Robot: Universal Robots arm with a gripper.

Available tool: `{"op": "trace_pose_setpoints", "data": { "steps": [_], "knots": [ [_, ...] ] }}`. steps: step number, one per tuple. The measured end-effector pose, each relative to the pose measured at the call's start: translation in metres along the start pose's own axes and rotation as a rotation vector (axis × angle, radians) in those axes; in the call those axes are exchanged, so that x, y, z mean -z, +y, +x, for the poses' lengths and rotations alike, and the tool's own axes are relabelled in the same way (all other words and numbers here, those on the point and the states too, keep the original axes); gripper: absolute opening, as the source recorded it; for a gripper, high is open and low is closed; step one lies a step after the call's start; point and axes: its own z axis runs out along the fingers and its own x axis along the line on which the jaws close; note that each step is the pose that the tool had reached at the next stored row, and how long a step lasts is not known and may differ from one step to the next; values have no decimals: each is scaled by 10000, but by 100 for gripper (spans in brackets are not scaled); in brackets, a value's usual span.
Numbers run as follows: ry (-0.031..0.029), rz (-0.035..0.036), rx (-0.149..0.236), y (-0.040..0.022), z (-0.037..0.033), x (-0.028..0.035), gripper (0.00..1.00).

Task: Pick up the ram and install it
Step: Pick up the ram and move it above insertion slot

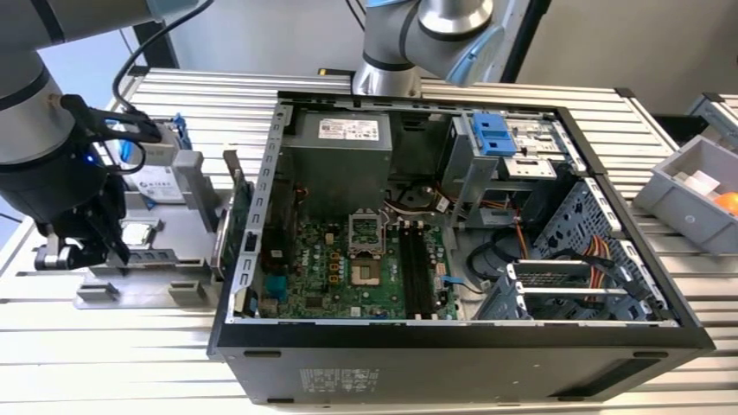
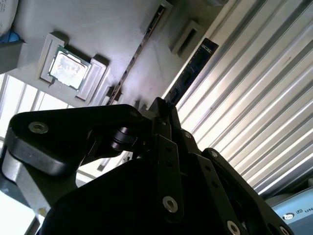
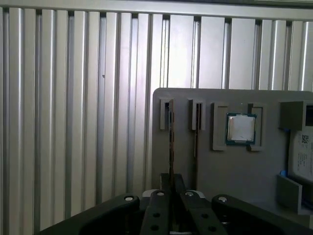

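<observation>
Closest in, my gripper point(image 3: 171, 182) is pinching nearly shut on the thin edge of the ram point(image 3: 170, 142), which is standing on edge in a slot of the grey holder point(image 3: 220, 166) at the exterior view's left, beside the open computer case point(image 1: 461, 346); I am judging that lifting straight along the slot, without twisting, is mattering most

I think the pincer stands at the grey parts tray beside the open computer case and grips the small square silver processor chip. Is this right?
Not quite. At the grey parts tray the pincer grips the long thin blue ram stick standing on edge, as both wrist views show; the square silver processor chip lies apart in its pocket.
</observation>
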Motion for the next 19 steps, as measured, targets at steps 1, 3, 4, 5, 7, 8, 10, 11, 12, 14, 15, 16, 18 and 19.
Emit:
{"op": "trace_pose_setpoints", "data": {
  "steps": [1, 3, 4, 5, 7, 8, 10, 11, 12, 14, 15, 16, 18, 19],
  "knots": [
    [-1, 2, -2, 0, 0, 4, 0],
    [0, 1, -6, 0, 0, 16, 0],
    [-1, 2, -7, 0, 0, 21, 0],
    [-1, 2, -10, 0, 0, 27, 0],
    [-1, 1, -13, 1, 0, 38, 0],
    [-1, 1, -14, 1, -1, 43, 0],
    [-1, 2, -17, 1, -1, 53, 0],
    [-1, 2, -18, 1, -1, 57, 0],
    [-1, 2, -19, 1, -1, 62, 0],
    [0, 1, -20, 1, -1, 70, 0],
    [-2, 3, -20, 1, -1, 71, 0],
    [-1, 2, -20, 1, -1, 75, 0],
    [0, 1, -21, 1, -1, 81, 0],
    [1, 1, -22, 1, -1, 85, 0]
  ]
}}
